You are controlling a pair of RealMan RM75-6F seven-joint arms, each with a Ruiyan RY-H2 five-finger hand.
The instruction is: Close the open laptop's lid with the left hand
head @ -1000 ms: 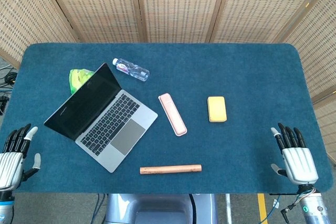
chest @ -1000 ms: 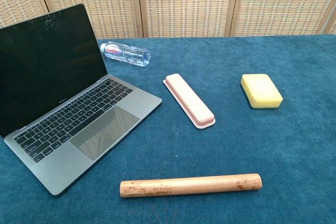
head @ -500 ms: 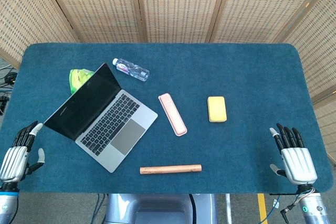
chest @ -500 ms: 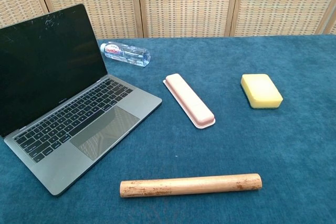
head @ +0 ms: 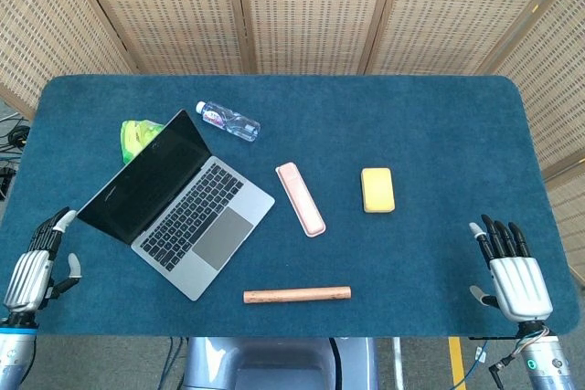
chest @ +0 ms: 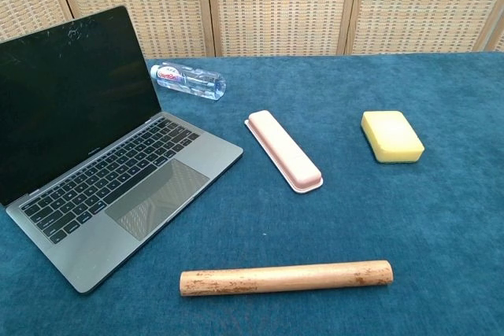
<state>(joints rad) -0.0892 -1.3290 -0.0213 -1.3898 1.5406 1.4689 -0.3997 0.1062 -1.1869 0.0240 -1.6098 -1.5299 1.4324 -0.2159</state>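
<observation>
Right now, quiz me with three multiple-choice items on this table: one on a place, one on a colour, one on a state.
1. Where does the water bottle lie?
A. beyond the laptop
B. beside the sponge
C. at the near edge

2. What colour is the sponge?
A. pink
B. yellow
C. green

3. How is the laptop's lid?
A. shut
B. open, left hand pressing it
C. open, untouched

Answers: 1 A, it lies just past the screen. 2 B, plainly yellow in both views. 3 C, the screen stands up and the left hand is at the table's edge.

My left hand [head: 35, 267] and right hand [head: 512, 267] hover low at either side, fingers extended, holding nothing.
</observation>
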